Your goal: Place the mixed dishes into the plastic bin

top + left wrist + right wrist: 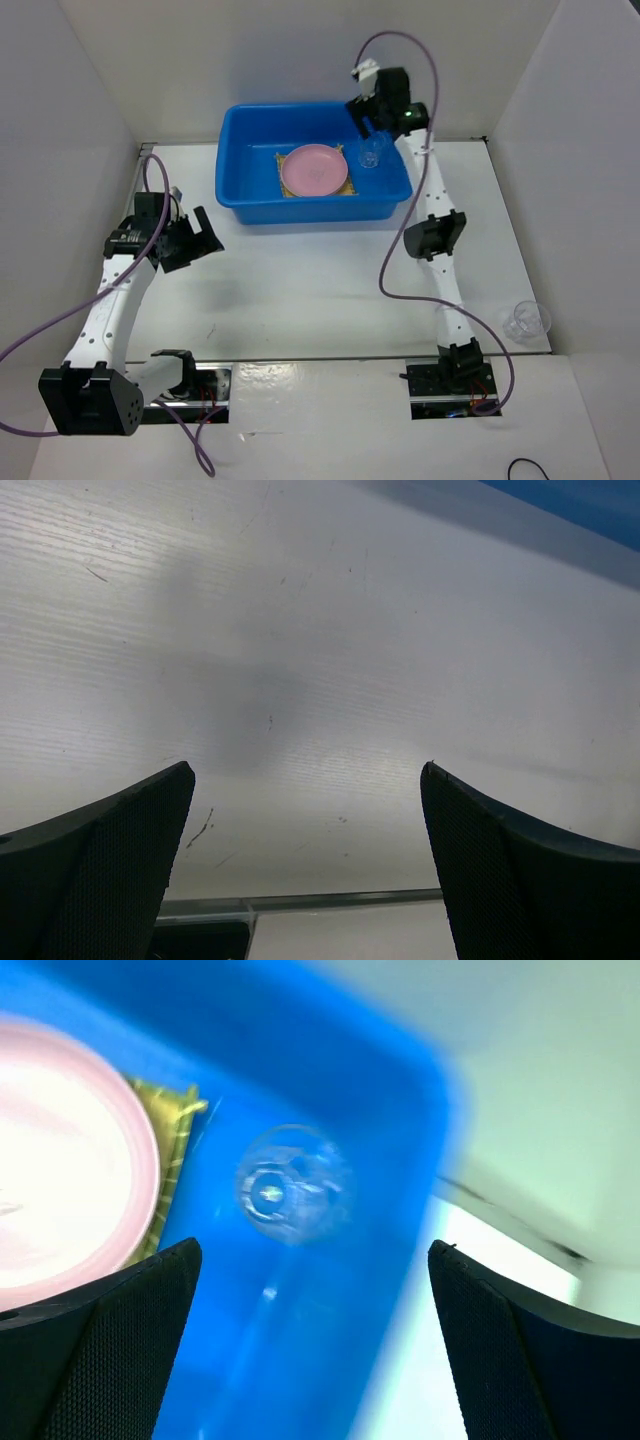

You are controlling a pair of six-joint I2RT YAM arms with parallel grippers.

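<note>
Nearly there: two dishes are inside the plastic bin (pixel 240 200), and one cup waits outside.
The pink plate (pixel 314 170) lies on the bamboo mat (pixel 347 187). A clear cup (pixel 371 156) is beside them, under the right hand (pixel 372 125), whose fingers stand wide apart and touch nothing. A second clear cup (pixel 526 320) stands on the bench (pixel 300 290) near the right arm's base. The left hand (pixel 197 238), also open and empty, hovers low over the bench.
</note>
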